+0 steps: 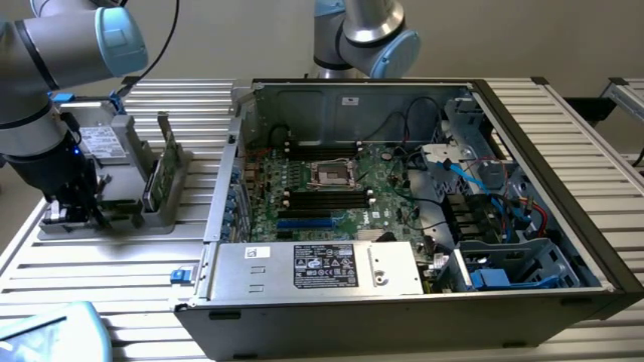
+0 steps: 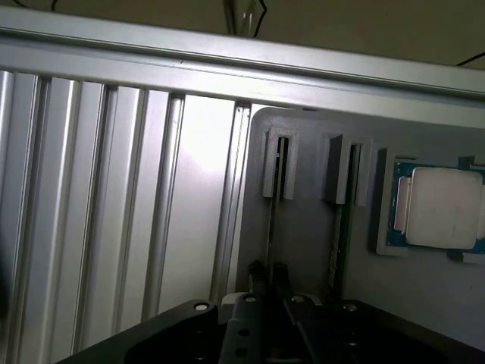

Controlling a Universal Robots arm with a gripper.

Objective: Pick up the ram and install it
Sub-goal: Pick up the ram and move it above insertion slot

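Ram [image 2: 270, 227]: stands on edge in a slot of the grey holder [image 2: 303, 258], seen end-on as a thin line in the wrist view. Not yet lifted, not yet in the computer. Runs straight into the gap between the fingers [image 2: 256, 273].

Fingers: closed, one to each side of the ram's top edge; clamped on it.

Step in hand, as judged: pick-up, grasp stage; install not begun. Next move calls for a straight pull along the slot, with no tilt against the slot walls.

Beside the ram: a second thin board [image 2: 338, 227] in the neighbouring slot, then the silver CPU chip [image 2: 443, 206] lying flat in its recess. Calls for care not to snag the neighbour.

Gripper [image 1: 78, 215]: low at the holder, on the exterior view's left, pointing down. Arm [image 1: 60, 45]: folds over from above, wrist near vertical.

Further out: ribbed aluminium table [image 1: 121, 264]; open computer case [image 1: 403, 332] well apart on the exterior view's right, motherboard [image 1: 302, 188] exposed.
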